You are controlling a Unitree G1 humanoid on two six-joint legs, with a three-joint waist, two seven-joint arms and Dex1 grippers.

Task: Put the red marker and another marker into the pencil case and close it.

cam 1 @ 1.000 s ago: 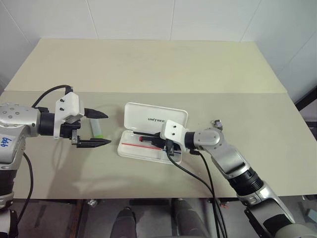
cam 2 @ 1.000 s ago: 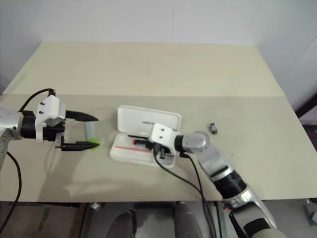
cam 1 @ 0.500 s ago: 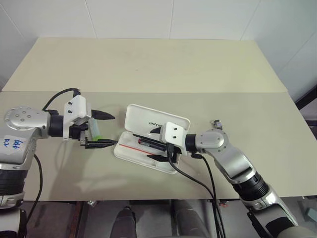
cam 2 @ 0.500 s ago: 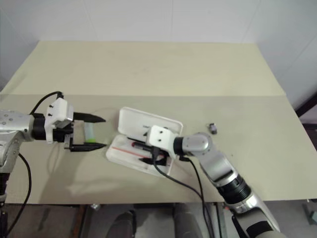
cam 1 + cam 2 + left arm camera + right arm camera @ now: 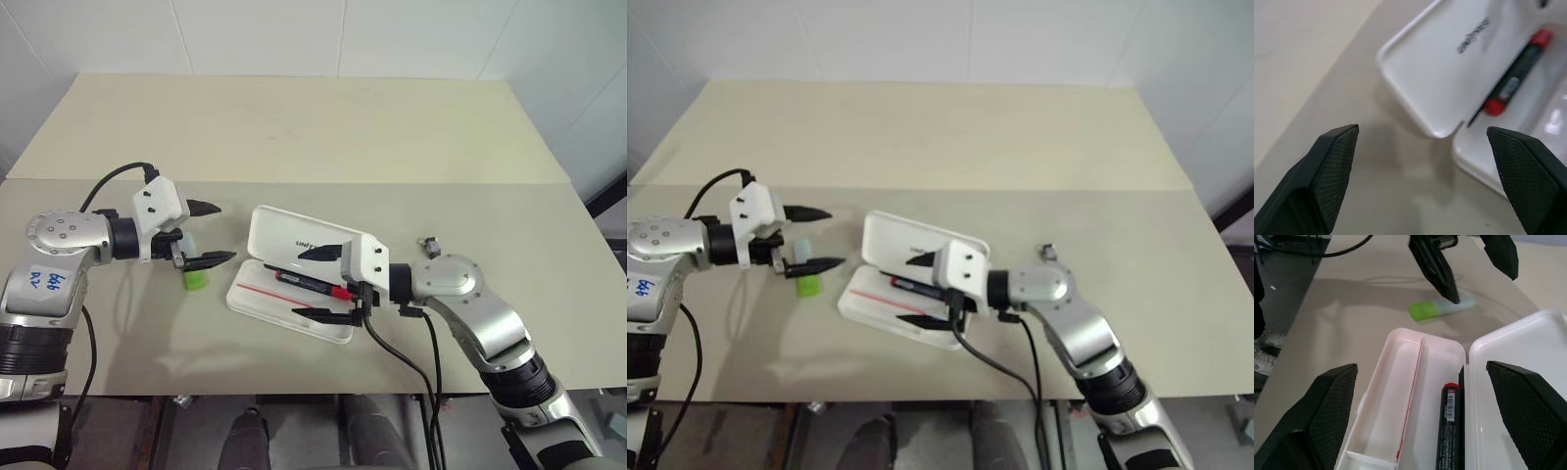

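While the pencil case (image 5: 294,279) lies open on the table (image 5: 294,127):
red marker (image 5: 312,284): inside case
green highlighter (image 5: 195,271): beside case, under spread left gripper (image 5: 214,234)
right gripper (image 5: 318,284): released, over tray

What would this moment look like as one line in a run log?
red marker: in open pencil case | green highlighter: on table | left hand: open, over highlighter | right hand: open, above case

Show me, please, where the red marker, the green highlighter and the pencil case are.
red marker (image 5: 1449,428): right wrist view, on its black barrel.
green highlighter (image 5: 1422,311): right wrist view, on its green body.
pencil case (image 5: 284,233): left eye view, on its open lid.
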